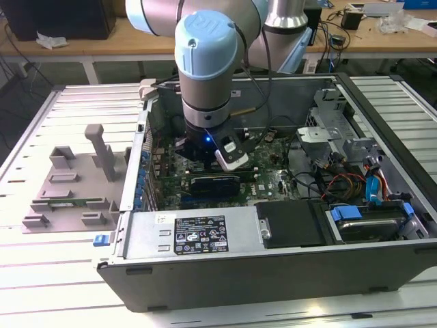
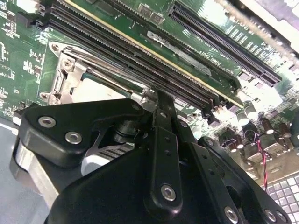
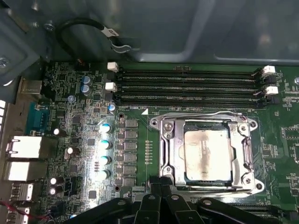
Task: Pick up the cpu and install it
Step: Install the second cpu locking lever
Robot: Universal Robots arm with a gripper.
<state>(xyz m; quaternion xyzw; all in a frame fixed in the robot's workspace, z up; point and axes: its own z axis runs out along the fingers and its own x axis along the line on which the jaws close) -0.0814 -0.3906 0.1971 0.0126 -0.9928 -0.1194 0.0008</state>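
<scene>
The cpu, a pale silver-grey square chip, lies flat inside the metal-framed socket on the green motherboard. In the second wrist view a strip of the cpu shows past the black gripper body. My gripper is low over the board just beside the socket frame's edge, apart from the chip, its fingertips pressed together with nothing between them. In the exterior view the arm's wrist reaches down into the open computer case above the motherboard.
Empty black memory slots run along the socket's far side. Capacitors and rear ports stand nearby. In the case are a power supply, a drive and cables. A grey fixture sits on the table at the exterior view's left.
</scene>
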